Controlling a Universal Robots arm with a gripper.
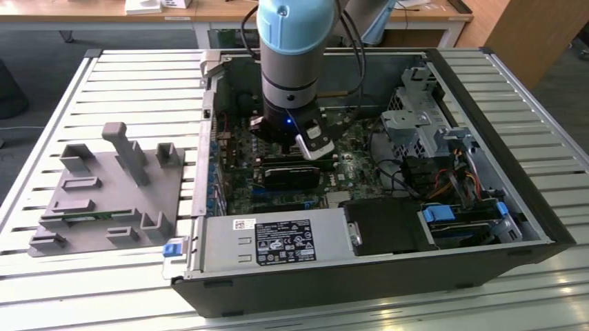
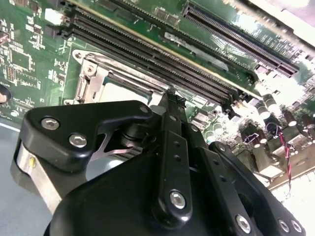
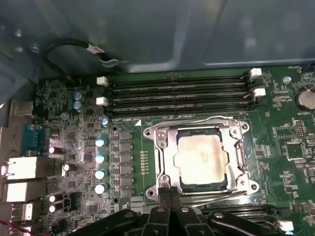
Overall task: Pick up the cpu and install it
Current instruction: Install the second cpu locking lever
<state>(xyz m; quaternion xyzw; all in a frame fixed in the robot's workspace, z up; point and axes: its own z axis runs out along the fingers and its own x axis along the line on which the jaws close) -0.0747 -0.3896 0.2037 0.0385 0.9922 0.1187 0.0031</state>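
The cpu (image 3: 203, 160), a flat square chip with a pale metal top, lies in the metal socket frame (image 3: 165, 147) on the green motherboard. In the second wrist view a strip of the cpu (image 2: 125, 93) shows in the frame just beyond my fingers. My gripper (image 3: 170, 192) is shut, its two black fingers pressed together with nothing between them, at the socket's edge beside the cpu. In the exterior view the gripper (image 1: 318, 150) reaches down into the open computer case over the motherboard.
Empty memory slots (image 3: 177, 93) run along one side of the socket. A long black card (image 1: 290, 176) lies just below the gripper. The power supply (image 1: 276, 241) and drive bays (image 1: 423, 124) crowd the case. A grey fixture tray (image 1: 101, 200) sits at the exterior view's left.
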